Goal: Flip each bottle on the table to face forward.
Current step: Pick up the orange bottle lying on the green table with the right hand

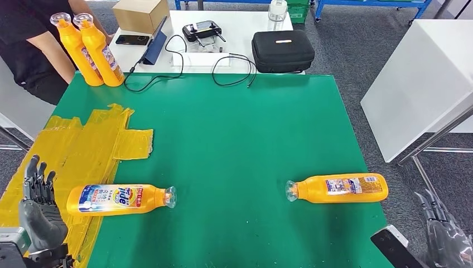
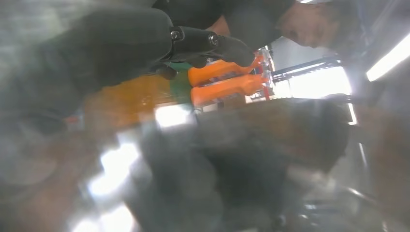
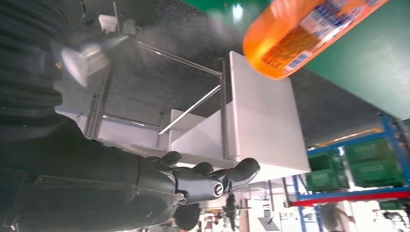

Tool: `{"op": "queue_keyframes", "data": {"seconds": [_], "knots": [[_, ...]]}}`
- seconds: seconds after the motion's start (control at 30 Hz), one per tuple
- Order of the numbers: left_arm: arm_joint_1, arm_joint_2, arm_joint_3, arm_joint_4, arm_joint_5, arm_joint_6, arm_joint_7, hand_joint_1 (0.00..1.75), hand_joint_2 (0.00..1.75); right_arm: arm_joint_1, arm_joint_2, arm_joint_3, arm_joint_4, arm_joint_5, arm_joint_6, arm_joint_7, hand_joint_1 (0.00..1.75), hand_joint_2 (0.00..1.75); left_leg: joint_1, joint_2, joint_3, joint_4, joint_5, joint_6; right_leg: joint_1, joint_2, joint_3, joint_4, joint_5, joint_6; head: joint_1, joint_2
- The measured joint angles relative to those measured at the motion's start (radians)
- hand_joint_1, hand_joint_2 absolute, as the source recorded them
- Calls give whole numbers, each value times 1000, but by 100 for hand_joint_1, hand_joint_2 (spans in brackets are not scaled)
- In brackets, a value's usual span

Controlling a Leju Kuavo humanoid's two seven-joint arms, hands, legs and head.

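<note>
Two bottles lying down: both rest on their sides on the green table (image 1: pixel 234 139), near its front edge.
Left bottle: the left bottle (image 1: pixel 120 199) lies near the front left corner, partly on the yellow tape (image 1: pixel 78 145). Its big front label faces up and its cap points to the middle of the table.
Right bottle: the right bottle (image 1: pixel 340 188) lies near the front right corner, close to the right edge. Its small-print label faces up, so it looks like the back side. Its cap points to the middle too.
Standing bottles: two more bottles (image 1: pixel 89 50) stand at the far left corner, next to a person (image 1: pixel 28 44).
Left hand: the left hand (image 1: pixel 39 215) is off the front left corner, fingers spread apart, holding nothing. It is near the left bottle but not touching it.
Right hand: the right hand (image 1: pixel 449 234) is past the front right corner, higher than the table top, fingers loose, holding nothing.
Step now: I think no flip has started yet. The left hand waits beside the table; the right hand is moving.
Next move: the right bottle likely needs a turn. The right hand would have to come in over the right edge, wrap around the bottle's body and roll it over.
</note>
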Motion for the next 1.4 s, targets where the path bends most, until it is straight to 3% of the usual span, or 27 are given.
{"op": "queue_keyframes", "data": {"seconds": [0.23, 0.53, 0.77, 0.93, 1.03, 1.17, 1.4], "knots": [[0, 0, 1, 4, 0, 0, 0, 0, 0, -7, 16, -32, 9, 1, 2, -2, 0, 175, 0, 0, 0, 0, 0, 0, 0, 0, 0, 0, 0, 0, 0, 0], [-2, 0, 2, 14, 26, -25, 3, 0, 0, -62, 21, -119, 47, 18, 102, -32, 0, 175, 0, 0, 1, 0, 0, 0, -1, 0, 0, 0, 0, 0, 0, 0], [-3, 0, 2, 18, 35, -32, 3, 0, 0, -74, 21, -131, 57, 25, 113, -42, 0, 175, 0, 0, 1, 0, 0, 0, -1, 0, 1, 0, 0, 0, 0, 0], [-32, 13, -7, 41, 56, -56, 19, 0, 0, -153, -59, -2, 170, 25, -23, 57, 0, 175, 0, 1, 1, 0, 0, 1, 0, 1, 2, 0, 0, 0, 0, 0], [-41, 20, -13, 50, 62, -57, 23, 0, 0, -184, -108, 70, 216, 11, -50, 96, 0, 175, -1, 0, 1, 0, 1, 1, -1, 1, 2, 0, 0, 0, 0, 0], [-48, 27, -19, 57, 71, -57, 27, 0, 175, -214, -164, 155, 266, 3, -72, 132, 0, 175, -1, 0, 1, 0, 1, 1, -1, 1, 2, 0, 1, 1, 0, 0], [-58, 32, -20, 68, 87, -59, 34, 0, 175, -245, -233, 275, 317, 2, -90, 180, 0, 175, -1, 0, 1, 0, 1, 1, -1, 1, 2, 0, 1, 1, 0, 0]]}}
